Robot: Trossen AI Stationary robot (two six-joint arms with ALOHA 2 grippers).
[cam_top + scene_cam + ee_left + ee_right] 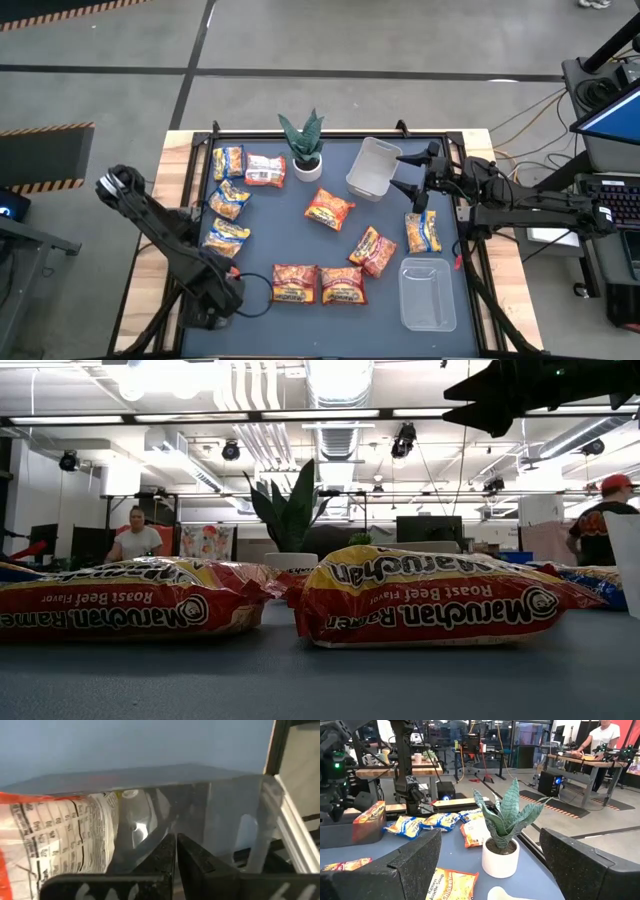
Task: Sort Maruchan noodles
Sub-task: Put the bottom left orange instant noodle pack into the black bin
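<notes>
Left gripper (176, 865), clenched on a clear rectangular plastic bin's wall (210, 815) at the table's near-left corner, may slip; right gripper (412, 172) released.

Table (300, 320); noodle packets (329, 208), plant (305, 150), bins (427, 293)

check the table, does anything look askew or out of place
Yes: the white bin beside the potted plant sits tilted on its side, near the right gripper, while the clear bin lies flat. The noodle packets lie scattered at mixed angles.
</notes>
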